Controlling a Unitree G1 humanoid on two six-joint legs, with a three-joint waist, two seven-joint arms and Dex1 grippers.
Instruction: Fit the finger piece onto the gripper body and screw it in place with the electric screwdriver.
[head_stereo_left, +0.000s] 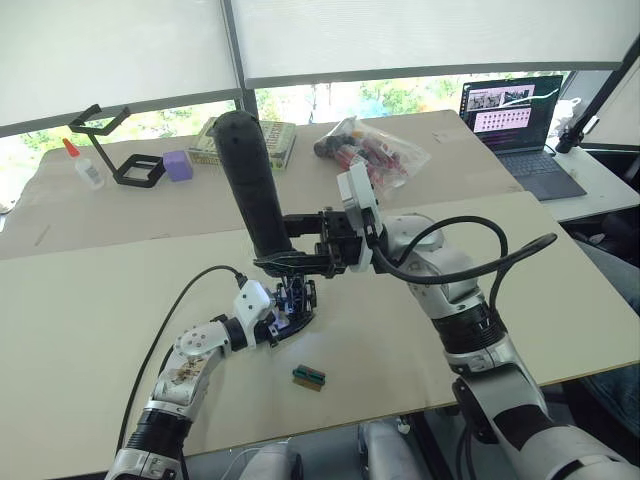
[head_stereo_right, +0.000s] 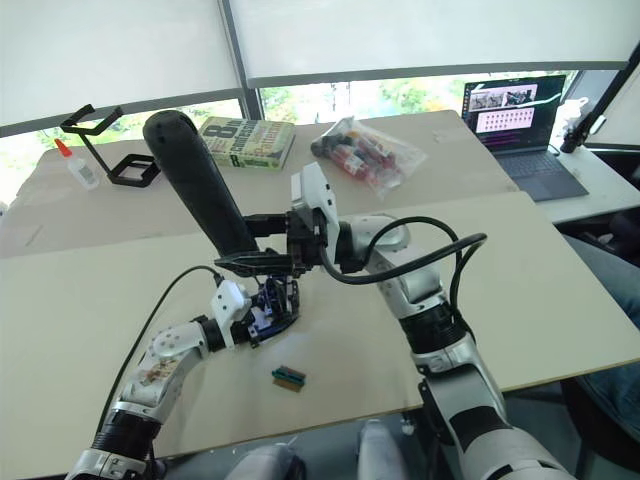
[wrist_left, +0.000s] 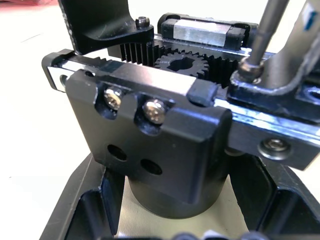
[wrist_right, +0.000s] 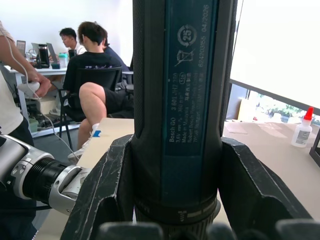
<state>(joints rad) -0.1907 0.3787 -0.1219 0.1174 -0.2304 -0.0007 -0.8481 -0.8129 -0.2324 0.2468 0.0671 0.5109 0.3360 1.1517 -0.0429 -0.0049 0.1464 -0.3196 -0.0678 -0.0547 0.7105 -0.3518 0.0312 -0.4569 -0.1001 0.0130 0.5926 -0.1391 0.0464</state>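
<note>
Clamped upright in the right end effector (head_stereo_left: 290, 243), the thick black cylindrical electric screwdriver (head_stereo_left: 250, 180) bears on the small black blocky gripper body (head_stereo_left: 297, 301), grasped by the left end effector (head_stereo_left: 283, 322), hiding the bit tip.

Matt black plastic gripper body (wrist_left: 165, 150) with shiny metal screws (wrist_left: 155, 111); smooth black electric screwdriver (head_stereo_left: 250, 190)

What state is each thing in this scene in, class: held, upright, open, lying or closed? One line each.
Thick black cylindrical electric screwdriver: upright, clamped in right gripper, bit down on a screw.
Black blocky plastic gripper body: held in left gripper.
Grey laptop: open, screen lit.
Small green-and-red block: lying loose on table.
</note>
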